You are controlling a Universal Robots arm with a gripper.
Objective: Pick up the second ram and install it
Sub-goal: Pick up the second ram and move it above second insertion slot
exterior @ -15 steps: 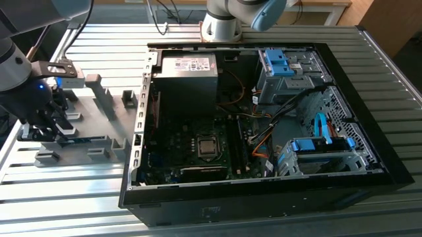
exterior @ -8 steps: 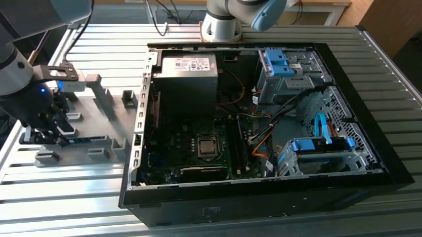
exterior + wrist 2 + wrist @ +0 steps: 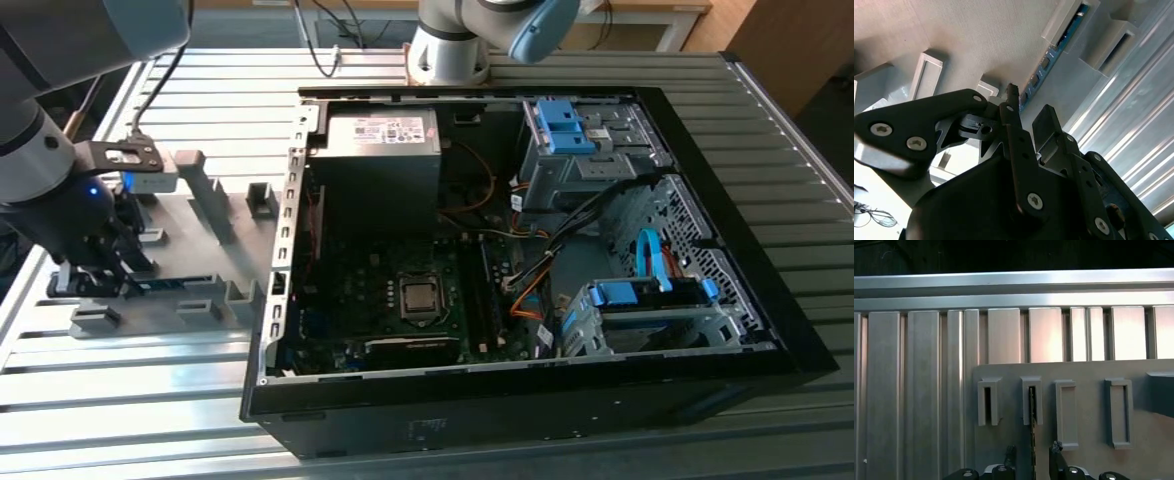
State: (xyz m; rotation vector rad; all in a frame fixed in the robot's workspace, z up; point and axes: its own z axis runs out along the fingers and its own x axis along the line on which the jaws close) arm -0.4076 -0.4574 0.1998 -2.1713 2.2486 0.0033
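Fingers apart, the gripper (image 3: 1033, 449) straddles the second ram (image 3: 1031, 410), apparently ungripped in its gray holder (image 3: 1089, 415); lifting and installing both remain.

The ribbed silver metal table (image 3: 919, 390) gleamed smooth around the grey plastic holder plate (image 3: 1149, 440), which looked matt and finely grained. On that plate, the thin blue circuit-board stick (image 3: 1046, 62) shone faintly; near it, the black gripper (image 3: 1029, 107) was matt, its screws (image 3: 1034, 201) bright metal.

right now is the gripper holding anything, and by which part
Nothing is held. In the first wrist view the gripper has its fingers open either side of the second ram, apart from it; the ram stands in its gray holder.
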